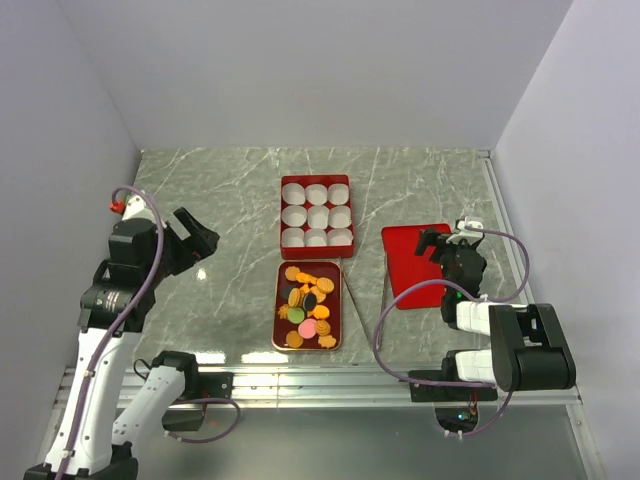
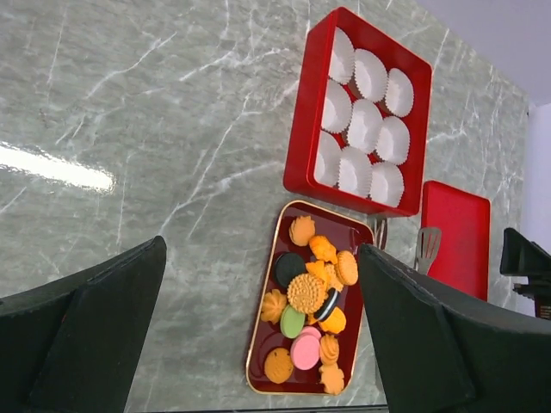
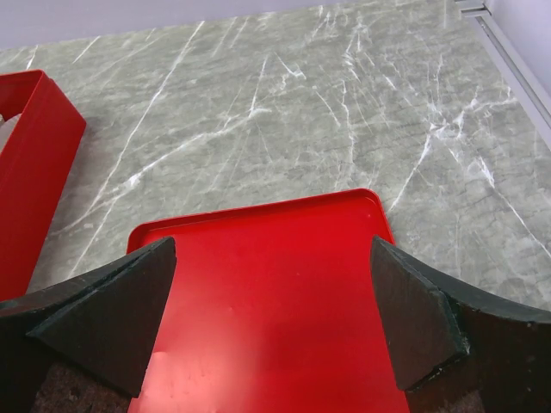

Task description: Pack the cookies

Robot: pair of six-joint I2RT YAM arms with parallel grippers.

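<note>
Orange ridged cookies [image 2: 306, 292] | glossy tray [image 2: 261, 337] | pleated cups [image 2: 365, 125], seemingly paper

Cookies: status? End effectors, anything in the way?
Left end effector open, empty, left of the tray. Right end effector open, over the red lid. Cookies all in tray; paper cups empty. Nothing in the way.

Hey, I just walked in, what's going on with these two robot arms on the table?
Nothing is being handled yet. The cookies lie piled on a small gold-rimmed tray toward the near edge of the table. Just beyond it stands a red box holding nine white paper cups, all empty. The left gripper hangs over bare table on the left, jaws open and empty; the right gripper hangs over a flat red lid on the right, jaws open too. No cookie is packed yet.
</note>
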